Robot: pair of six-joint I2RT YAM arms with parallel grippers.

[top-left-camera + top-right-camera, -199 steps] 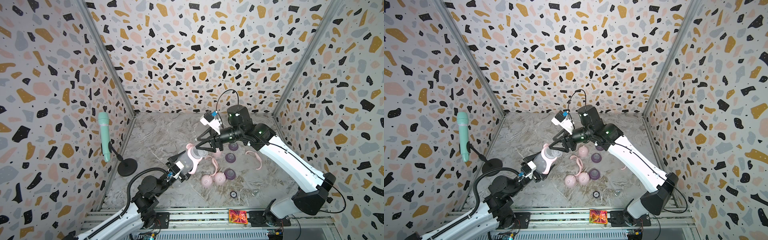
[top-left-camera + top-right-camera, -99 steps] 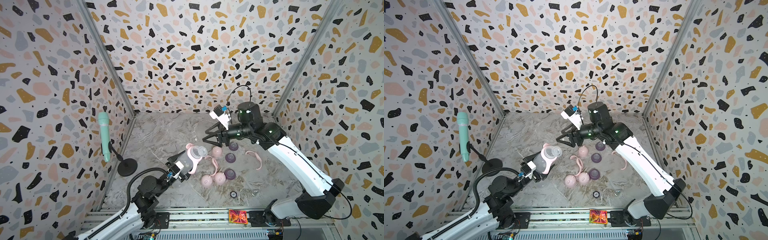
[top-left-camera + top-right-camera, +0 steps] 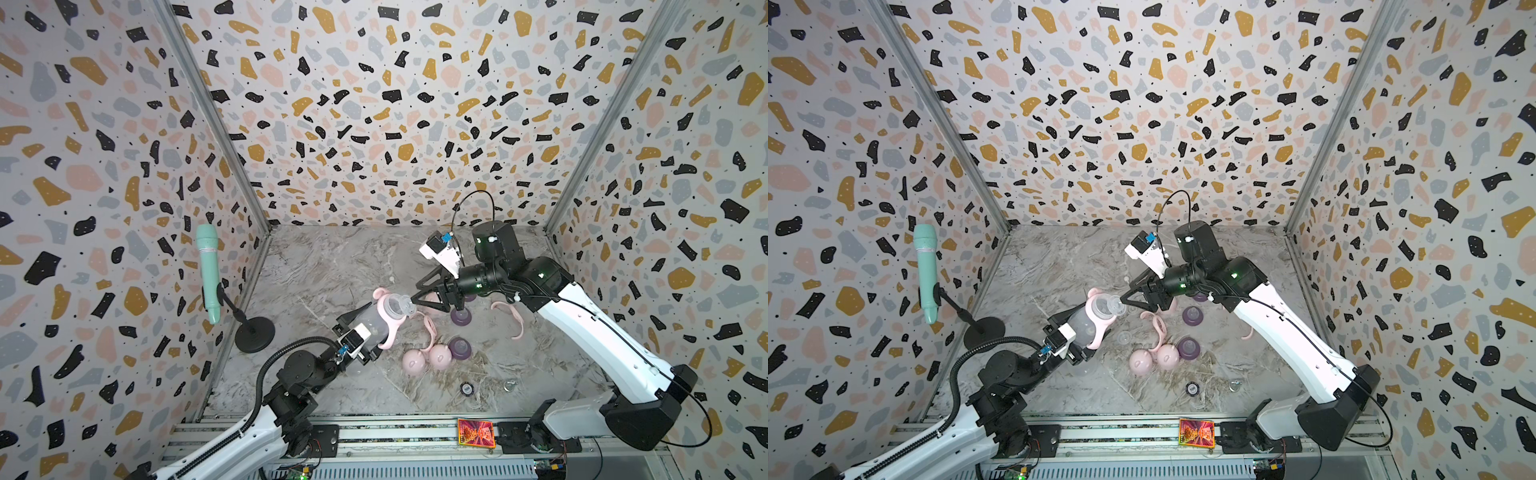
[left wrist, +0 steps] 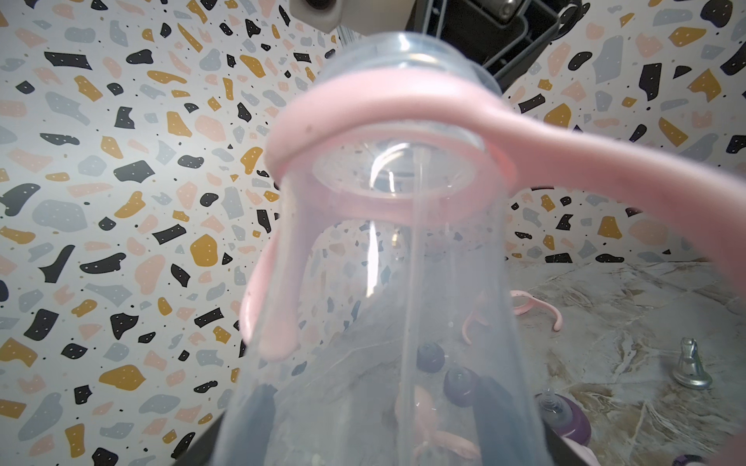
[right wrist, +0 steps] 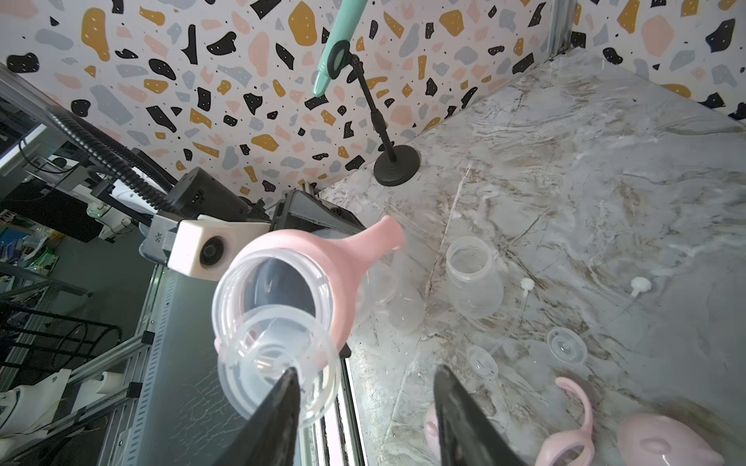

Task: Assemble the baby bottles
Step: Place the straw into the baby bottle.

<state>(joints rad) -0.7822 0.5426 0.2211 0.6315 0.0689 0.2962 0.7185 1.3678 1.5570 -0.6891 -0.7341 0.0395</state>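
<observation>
Left pincer [image 3: 368,328] closed on the lower body of a clear plastic bottle with a pink two-handled ring [image 3: 392,308]. The bottle is tilted, clear of the desk [image 3: 332,266], mouth toward the right pincer [image 5: 365,371]. Right pincer's jaws are well apart, with nothing between them. Right wrist view shows a clear round disc [image 5: 266,351] at the bottle's mouth, overlapping one fingertip; contact unclear. It also shows a second clear open bottle [image 5: 474,278] on the desk beyond that pincer.

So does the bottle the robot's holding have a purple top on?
No, the bottle in the left gripper wears only a pink handle ring; purple teat collars sit on the table.
</observation>
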